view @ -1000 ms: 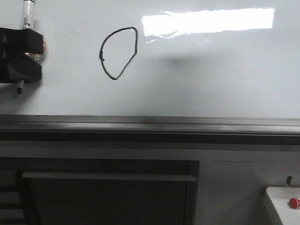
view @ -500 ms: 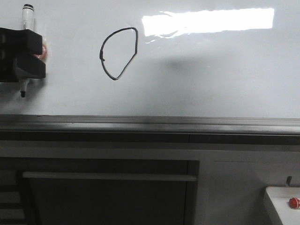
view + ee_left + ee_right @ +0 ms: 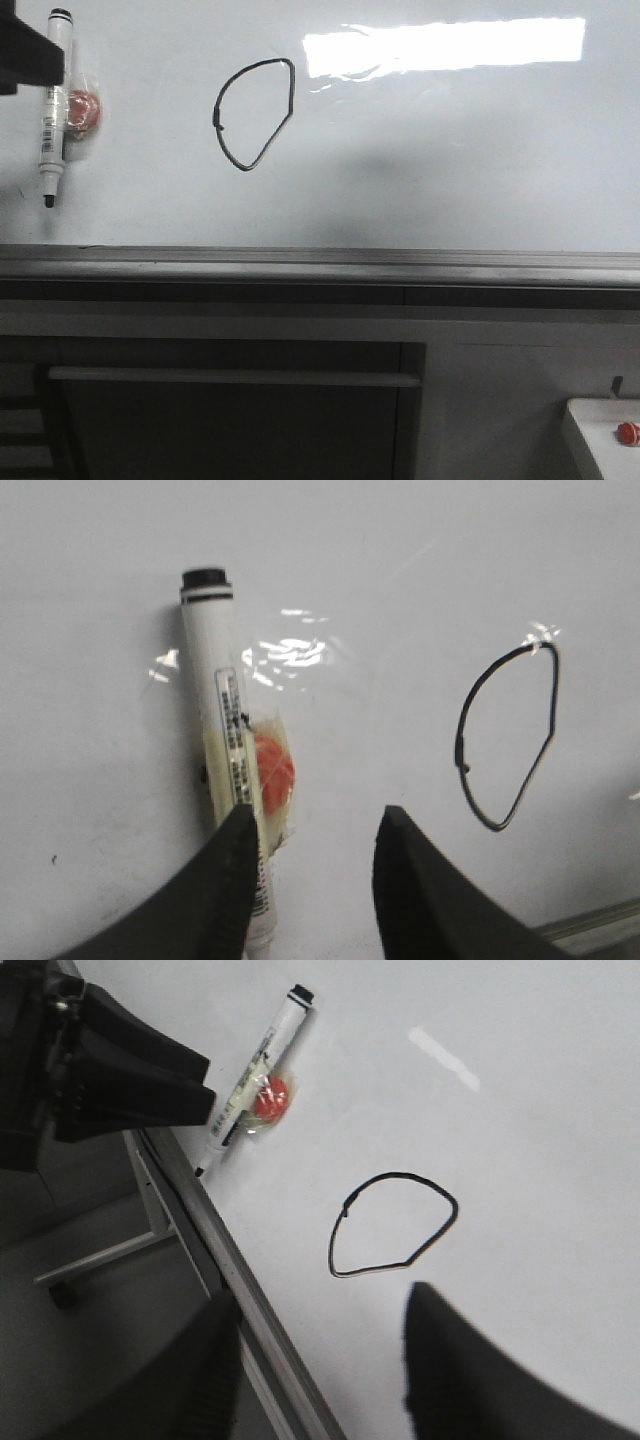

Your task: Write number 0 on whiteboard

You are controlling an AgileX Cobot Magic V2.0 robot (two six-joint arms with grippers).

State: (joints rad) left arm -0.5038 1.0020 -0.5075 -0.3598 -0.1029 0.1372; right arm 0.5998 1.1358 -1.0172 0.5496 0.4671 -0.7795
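Glossy whiteboard (image 3: 450, 150) fills bkgd. Number 0 (image 3: 253, 113) drawn upper-left of centre, loop closed; task looks done. Marker (image 3: 52, 105) stuck to board, released. Left gripper (image 3: 310, 880) jaws apart, empty; right gripper (image 3: 320, 1360) wide, empty.

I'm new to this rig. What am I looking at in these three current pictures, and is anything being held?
It is a two-armed robot facing a whiteboard. The front view looks straight at the board; the other two come from cameras on each wrist, with that arm's dark jaws at the bottom of the picture. A hand-drawn number 0 is on the board. A marker pen stays stuck to the board by itself, with a red round piece beside it. The left gripper is open, with nothing between its jaws. The right gripper is open too, holding nothing.
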